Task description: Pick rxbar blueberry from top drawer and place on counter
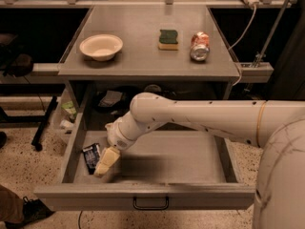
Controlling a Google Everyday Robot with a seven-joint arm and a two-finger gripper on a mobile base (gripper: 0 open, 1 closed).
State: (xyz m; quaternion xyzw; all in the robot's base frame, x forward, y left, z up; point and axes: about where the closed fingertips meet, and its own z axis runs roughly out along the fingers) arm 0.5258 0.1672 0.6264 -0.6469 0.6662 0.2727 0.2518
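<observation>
arm (190,116) of a white robot reaches in from the right of the open top drawer (200,197), its thick forearm sloping across above the drawer's rear half, bending at a rounded elbow over the drawer's back left part, with the wrist angled down and forward toward the drawer's front left corner. the gripper (106,162) hangs low inside the drawer at its left end, tilted toward the front panel, its cream-coloured tip close to the drawer floor; whether it is open or closed cannot be told from this view, and no object shows in its grasp. the rxbar blueberry (90,156), a dark wrapper with pale print, lies flat on the drawer floor near the left wall, just beside the gripper on its left; whether the two touch cannot be told. the arm's shadow falls across the middle of the drawer floor. a small dark wire handle (150,204) sits at the middle of the drawer's front panel. above and behind the drawer, the counter (138,61) carries a pale bowl (101,46) toward its left, a green-and-yellow sponge (168,38) near the middle and a red-and-white can (199,46) just right of the sponge. in the recess between the counter and the drawer, dark clutter (112,99) sits in shadow.
</observation>
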